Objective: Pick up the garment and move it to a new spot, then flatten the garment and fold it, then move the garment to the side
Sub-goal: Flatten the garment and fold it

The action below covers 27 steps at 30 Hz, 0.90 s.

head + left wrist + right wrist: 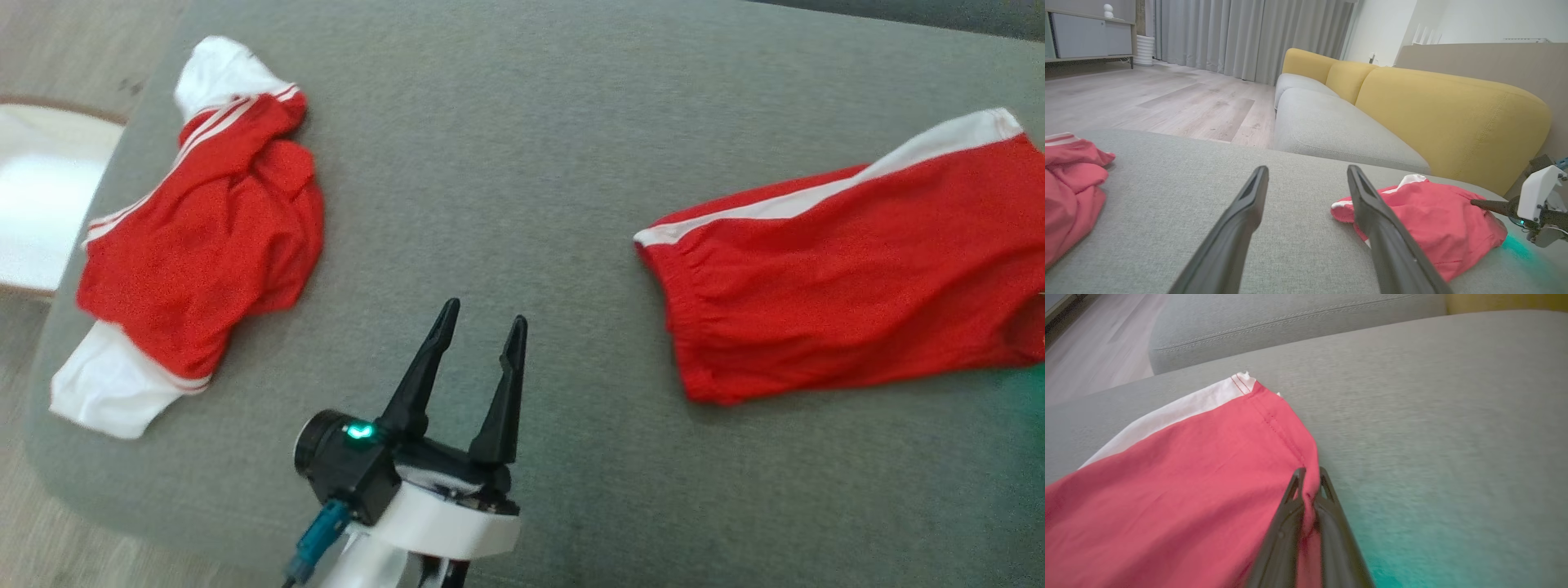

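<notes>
On the grey cushion (506, 163), head view:
- Shorts (849, 286), red with a white side stripe, at right of frame. They lie folded in half lengthwise and mostly flat, with the waistband toward centre and the far end running off the right edge.
- Shirt (204, 237), red and white, crumpled in a heap at upper left, well apart from the shorts.
- Left gripper (486, 314), lower centre, fingers spread and empty over bare cushion between the two garments.
- Pale rounded thing (41, 196) at the left edge, off the cushion; kind not clear.
- Wood floor (82, 49), upper left corner.

Left wrist view:
- Left gripper (1307, 169), bottom centre, fingers apart with nothing between them.
- Shorts (1433, 220), right of centre, rumpled.
- Right gripper (1474, 201), far right edge, its dark tip at the cloth.
- Shirt (1069, 196), left edge.
- Yellow sofa back (1453, 114) behind and curtains (1249, 36) at top.

Right wrist view:
- Right gripper (1310, 473), bottom centre, fingers pinched together on the stitched hem of the shorts (1188, 490), with red cloth between them.
- Picture somewhat blurred.

Progress, as judged:
- Grasp made with one gripper.
- Whether the shorts are already at their new spot cannot be told.
- A lengthwise fold shows, so the move aside appears left to do.

Obstacles:
- The shirt takes up the upper left of the cushion.
- The middle is bare.
- The shorts lie near the right edge.
</notes>
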{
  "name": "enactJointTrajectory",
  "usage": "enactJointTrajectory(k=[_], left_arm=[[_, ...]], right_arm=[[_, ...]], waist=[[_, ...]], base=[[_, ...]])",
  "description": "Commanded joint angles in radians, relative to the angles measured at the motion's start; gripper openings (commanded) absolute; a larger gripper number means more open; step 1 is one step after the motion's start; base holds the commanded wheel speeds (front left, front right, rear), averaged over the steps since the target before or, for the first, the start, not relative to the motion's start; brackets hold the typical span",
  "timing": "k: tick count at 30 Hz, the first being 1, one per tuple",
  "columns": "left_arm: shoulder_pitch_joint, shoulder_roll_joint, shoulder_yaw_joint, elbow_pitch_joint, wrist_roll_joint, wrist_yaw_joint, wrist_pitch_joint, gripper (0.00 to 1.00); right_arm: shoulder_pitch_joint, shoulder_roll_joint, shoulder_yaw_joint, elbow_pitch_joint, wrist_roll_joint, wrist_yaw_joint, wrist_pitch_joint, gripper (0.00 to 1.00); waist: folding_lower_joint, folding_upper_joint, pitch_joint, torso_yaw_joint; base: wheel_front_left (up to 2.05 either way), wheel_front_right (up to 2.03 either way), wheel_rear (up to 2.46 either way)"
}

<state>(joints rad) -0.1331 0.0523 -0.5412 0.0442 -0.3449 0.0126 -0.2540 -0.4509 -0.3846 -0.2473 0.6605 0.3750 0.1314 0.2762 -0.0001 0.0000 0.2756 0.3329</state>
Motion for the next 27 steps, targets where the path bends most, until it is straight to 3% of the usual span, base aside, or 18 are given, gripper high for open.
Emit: enactJointTrajectory(k=[1, 14, 19, 27], left_arm=[[0.009, -0.002, 0.045, -0.024, 0.004, -0.007, -0.008, 1.00], [0.029, -0.002, 0.082, -0.010, 0.030, -0.032, -0.008, 1.00], [0.029, -0.002, 0.086, 0.008, 0.041, -0.043, -0.008, 1.00], [0.047, -0.002, 0.083, 0.033, 0.046, -0.050, -0.008, 1.00]], right_arm=[[0.023, -0.034, -0.006, -0.025, -0.008, -0.001, -0.024, 0.00], [0.177, -0.030, -0.151, -0.104, -0.026, -0.001, -0.066, 0.00], [0.183, 0.014, -0.123, -0.218, -0.025, -0.001, -0.073, 0.00], [0.186, 0.078, -0.013, -0.450, -0.045, -0.001, -0.078, 0.00]], waist=[[0.0001, 0.0000, -0.021, -0.035], [0.0001, 0.0000, -0.078, -0.210], [0.0001, 0.0000, -0.101, -0.242], [0.0001, 0.0000, -0.142, -0.226]], base=[[0.00, 0.00, 0.00], [0.00, 0.00, 0.00], [0.00, 0.00, 0.00], [0.00, 0.00, 0.00]])
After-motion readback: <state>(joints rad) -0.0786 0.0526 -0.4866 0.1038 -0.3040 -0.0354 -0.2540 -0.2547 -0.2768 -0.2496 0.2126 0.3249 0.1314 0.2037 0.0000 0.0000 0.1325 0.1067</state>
